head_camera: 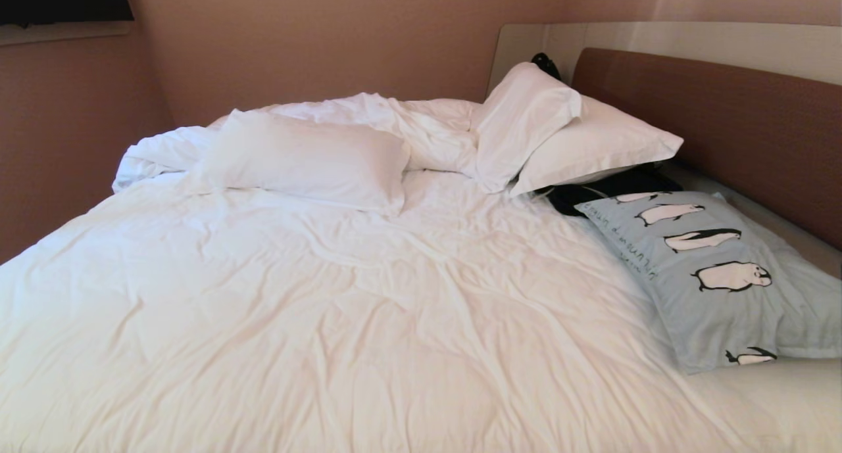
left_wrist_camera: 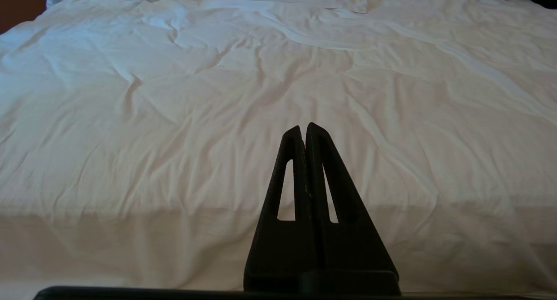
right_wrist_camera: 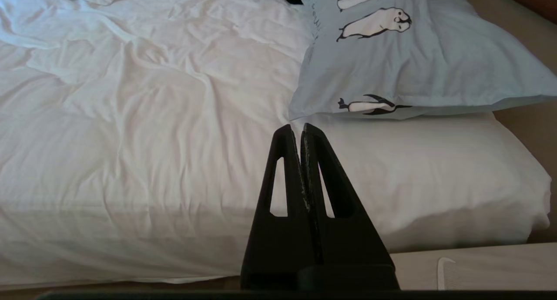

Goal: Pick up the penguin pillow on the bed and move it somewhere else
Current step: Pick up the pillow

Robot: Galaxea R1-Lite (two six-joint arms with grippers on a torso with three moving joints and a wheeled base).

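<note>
None of the job was done: the penguin pillow [head_camera: 717, 275] lay untouched at the bed's [head_camera: 329, 295] right side, my right end effector [right_wrist_camera: 300, 128] pinched together, empty, short of it.

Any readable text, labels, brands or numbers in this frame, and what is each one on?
Penguin pillow: a line of dark script lettering runs along its edge beside the row of penguins; it is there, but too small and blurred to read in the head view, and mostly cut off in the right wrist view.
No other words, labels, brands, numbers or signs show on the bed, the white pillows or the headboard.
</note>
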